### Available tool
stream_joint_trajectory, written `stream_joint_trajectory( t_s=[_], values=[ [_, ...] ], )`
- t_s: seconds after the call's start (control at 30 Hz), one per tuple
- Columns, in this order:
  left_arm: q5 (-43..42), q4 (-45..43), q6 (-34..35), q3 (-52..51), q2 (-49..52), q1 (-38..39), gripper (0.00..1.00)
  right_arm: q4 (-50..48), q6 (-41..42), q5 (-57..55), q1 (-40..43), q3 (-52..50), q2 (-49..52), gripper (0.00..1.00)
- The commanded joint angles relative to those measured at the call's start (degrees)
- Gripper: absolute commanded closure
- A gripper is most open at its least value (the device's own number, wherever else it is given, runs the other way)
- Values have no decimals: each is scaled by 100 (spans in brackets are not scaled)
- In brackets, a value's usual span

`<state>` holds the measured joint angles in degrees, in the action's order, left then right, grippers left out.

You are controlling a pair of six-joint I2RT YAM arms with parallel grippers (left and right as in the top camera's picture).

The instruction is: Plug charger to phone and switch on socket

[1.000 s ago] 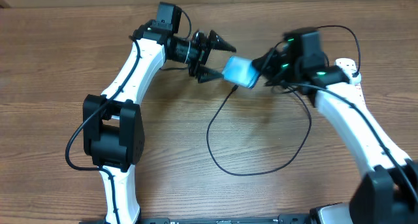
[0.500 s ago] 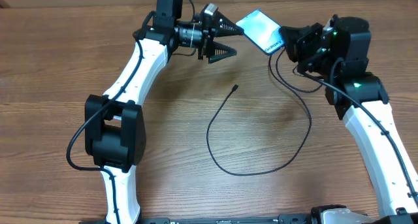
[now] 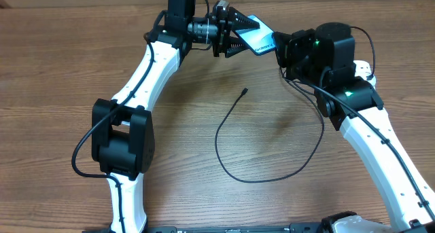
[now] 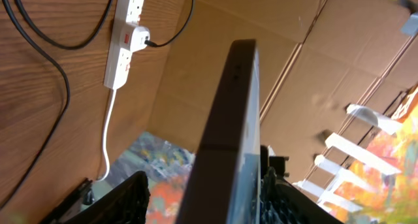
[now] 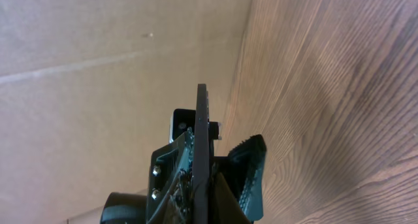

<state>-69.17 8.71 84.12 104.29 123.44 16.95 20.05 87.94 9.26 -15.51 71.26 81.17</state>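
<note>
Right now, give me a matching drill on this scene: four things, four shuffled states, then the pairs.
1. slim teal-screened smartphone
2. small black connector tip of the thin black cable
3. white power strip with red switch
4. left gripper

A. white plug seated in an outlet
B. open, fingers either side of the smartphone
C. lying loose on the wooden table
D. clamped in the right gripper, off the table

Pairs: 1-D, 2-C, 3-A, 4-B

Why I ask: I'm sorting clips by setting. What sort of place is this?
Likely a robot lab workbench: left arm and right arm at a wooden table, cardboard walls, a power strip.
</note>
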Motion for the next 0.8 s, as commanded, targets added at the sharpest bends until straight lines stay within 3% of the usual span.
stream_joint_trajectory(
  t_s=[0.0,0.23,0.67,0.77],
  values=[
    [186,-107,487,87,-22,48,46,-11,210,-330,-57,155,-50,96],
    [297,-284,772,87,-22,48,60,17,210,-297,-63,155,9,96],
    [380,-603,1128,87,-22,72,66,17,382,-275,-212,155,50,96],
    [380,-603,1128,87,-22,70,73,20,382,-234,-212,155,83,96]
  ],
)
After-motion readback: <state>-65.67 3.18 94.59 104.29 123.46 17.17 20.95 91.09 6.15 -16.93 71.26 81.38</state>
